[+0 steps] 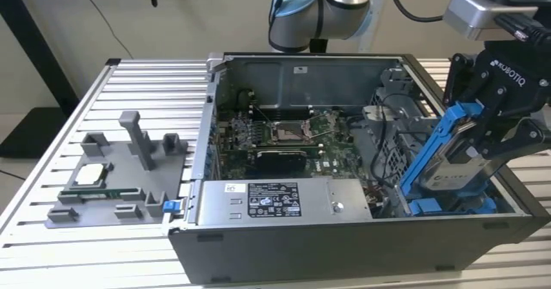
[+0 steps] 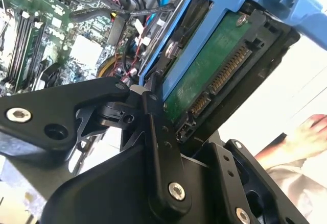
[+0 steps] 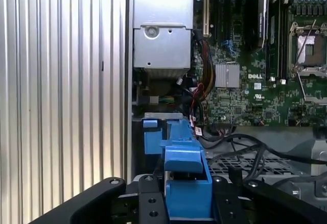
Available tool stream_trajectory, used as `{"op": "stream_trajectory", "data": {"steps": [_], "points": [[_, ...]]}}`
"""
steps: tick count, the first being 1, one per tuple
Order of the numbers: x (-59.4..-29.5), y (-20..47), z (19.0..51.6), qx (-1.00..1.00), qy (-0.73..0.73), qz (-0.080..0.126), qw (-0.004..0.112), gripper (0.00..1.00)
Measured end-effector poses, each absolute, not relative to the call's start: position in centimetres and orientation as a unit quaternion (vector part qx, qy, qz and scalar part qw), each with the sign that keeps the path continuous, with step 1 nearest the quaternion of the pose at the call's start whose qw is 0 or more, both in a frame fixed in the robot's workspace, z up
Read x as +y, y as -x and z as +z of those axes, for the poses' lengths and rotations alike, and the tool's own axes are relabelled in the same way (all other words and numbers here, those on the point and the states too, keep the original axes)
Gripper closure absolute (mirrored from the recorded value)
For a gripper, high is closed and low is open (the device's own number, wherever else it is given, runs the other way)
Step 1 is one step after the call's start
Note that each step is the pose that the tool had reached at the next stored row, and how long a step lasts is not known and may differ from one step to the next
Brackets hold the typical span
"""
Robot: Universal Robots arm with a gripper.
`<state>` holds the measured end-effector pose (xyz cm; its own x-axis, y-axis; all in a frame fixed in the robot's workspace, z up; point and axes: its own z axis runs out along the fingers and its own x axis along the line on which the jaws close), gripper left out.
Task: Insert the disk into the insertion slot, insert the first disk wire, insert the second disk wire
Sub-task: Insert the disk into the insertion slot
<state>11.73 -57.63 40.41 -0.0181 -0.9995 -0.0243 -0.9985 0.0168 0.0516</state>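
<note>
The fingers [image 2: 156, 132] were clamped on the disk [image 1: 455, 168], gripping its blue carrier frame near the upper end. I saw the disk tilted over the open computer case [image 1: 284, 250] at the exterior view's right, its lower end down by the blue tabs of the insertion slot [image 1: 448, 206], though I could not tell whether it touched them. The case sat on the slatted bench [image 1: 86, 257]

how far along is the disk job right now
Done: picking up the disk and carrying it over the slot. In hand: the gripper is shut on the disk, tilted over the insertion slot, not seated. Left: seating it and both wire steps; the disk's connectors are bare in the second wrist view.
</note>
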Motion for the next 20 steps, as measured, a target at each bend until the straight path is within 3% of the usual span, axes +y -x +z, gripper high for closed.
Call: {"op": "stream_trajectory", "data": {"steps": [16,17,20], "points": [[-57.6,-11.8,38.4,-0.713,-0.701,-0.027,0.009,1.00],[-57.6,-11.8,38.4,-0.713,-0.701,-0.027,0.009,0.00],[-57.6,-11.8,38.4,-0.713,-0.701,-0.027,0.009,0.00]]}}
